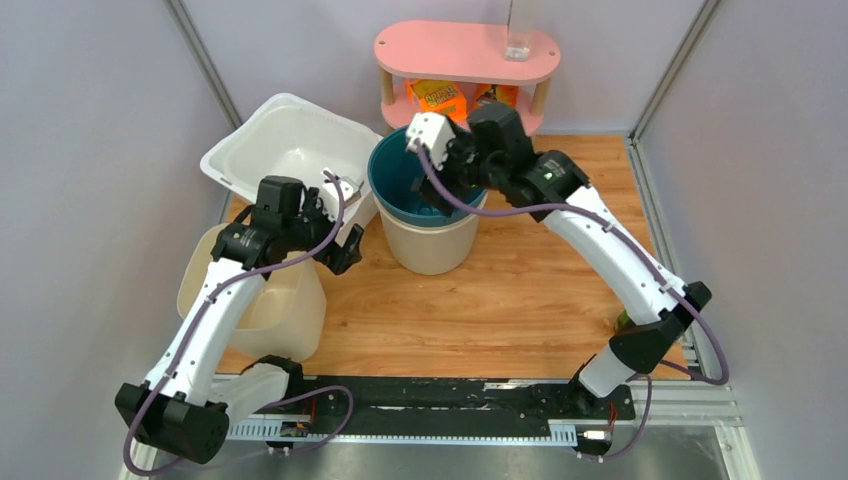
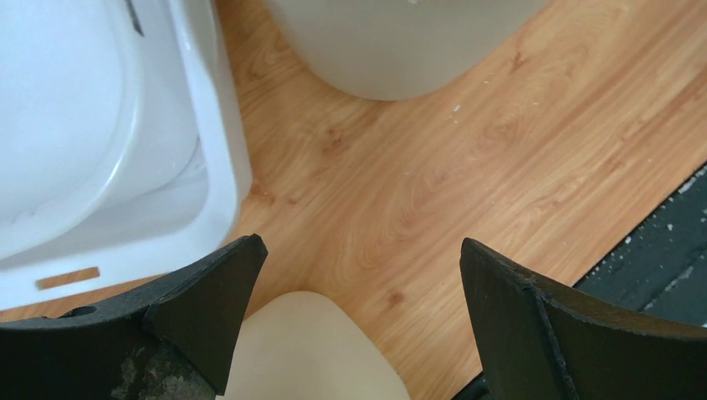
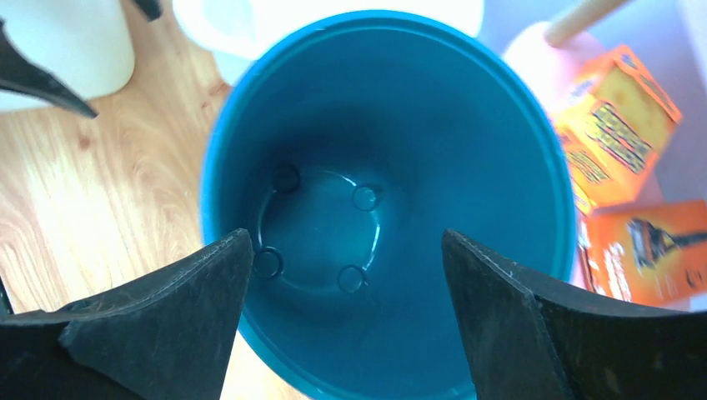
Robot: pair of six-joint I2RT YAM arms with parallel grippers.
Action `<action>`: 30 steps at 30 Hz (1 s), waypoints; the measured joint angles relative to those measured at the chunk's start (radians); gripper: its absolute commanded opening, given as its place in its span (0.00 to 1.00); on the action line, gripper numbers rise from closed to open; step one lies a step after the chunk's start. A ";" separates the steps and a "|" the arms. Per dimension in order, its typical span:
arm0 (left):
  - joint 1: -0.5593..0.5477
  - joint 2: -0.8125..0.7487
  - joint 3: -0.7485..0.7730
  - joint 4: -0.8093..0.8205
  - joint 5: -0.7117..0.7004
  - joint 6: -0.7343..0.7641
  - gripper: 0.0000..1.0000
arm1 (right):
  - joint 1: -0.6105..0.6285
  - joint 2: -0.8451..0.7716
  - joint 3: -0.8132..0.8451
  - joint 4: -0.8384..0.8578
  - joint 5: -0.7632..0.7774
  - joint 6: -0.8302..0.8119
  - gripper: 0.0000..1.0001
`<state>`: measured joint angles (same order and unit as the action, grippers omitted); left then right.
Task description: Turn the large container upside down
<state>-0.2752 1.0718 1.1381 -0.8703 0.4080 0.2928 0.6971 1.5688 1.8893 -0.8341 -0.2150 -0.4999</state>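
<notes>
A large cream container (image 1: pixel 260 300) stands at the table's left front; its rounded corner shows in the left wrist view (image 2: pixel 308 350). My left gripper (image 1: pixel 342 235) (image 2: pixel 358 250) is open and empty, hovering over that corner with bare wood below. A teal bucket (image 1: pixel 400 180) (image 3: pixel 375 167) sits mouth up and tilted on a cream bucket (image 1: pixel 435 245) (image 2: pixel 400 42) at the centre. My right gripper (image 1: pixel 440 185) (image 3: pixel 346 242) is open and empty, just above the teal bucket's mouth.
A white square tub (image 1: pixel 290 145) (image 2: pixel 75 125) lies tilted at the back left, close to the left gripper. A pink two-level shelf (image 1: pixel 460 50) at the back holds a clear glass (image 1: pixel 519 30) and orange boxes (image 1: pixel 437 97) (image 3: pixel 617 125).
</notes>
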 measured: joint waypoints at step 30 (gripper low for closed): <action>0.054 0.029 0.044 0.231 0.074 -0.541 1.00 | 0.177 0.204 0.094 -0.156 0.057 -0.108 0.55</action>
<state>-0.2211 1.1011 1.1824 -0.6392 0.4816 -0.2485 0.8742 1.7729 1.9835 -0.9901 -0.1577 -0.6079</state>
